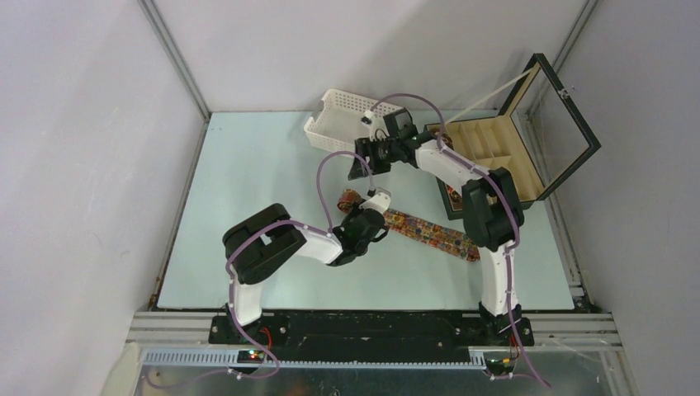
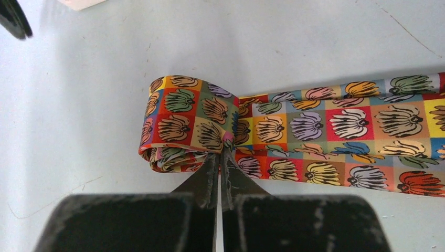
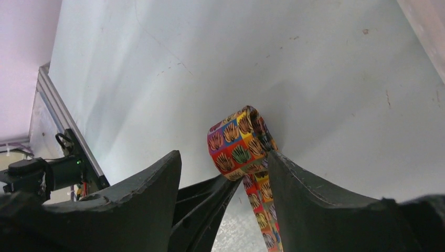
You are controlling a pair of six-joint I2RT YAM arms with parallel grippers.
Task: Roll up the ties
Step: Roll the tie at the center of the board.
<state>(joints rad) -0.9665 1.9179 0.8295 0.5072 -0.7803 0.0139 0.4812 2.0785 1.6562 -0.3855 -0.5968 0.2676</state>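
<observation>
While fast in the left tool [image 2: 223,153], the tie [image 2: 315,131], part-coiled; right tool [image 3: 223,157] apart above.

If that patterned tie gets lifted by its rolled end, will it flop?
Likely floppy: the tie is thin fabric lying flat. Its loose coil would probably unwind, since only the left gripper seems to pinch it.

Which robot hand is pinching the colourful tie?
The left gripper: its jaws are shut on the tie, right beside its rolled end. The right gripper stands open, gripping nothing.
</observation>
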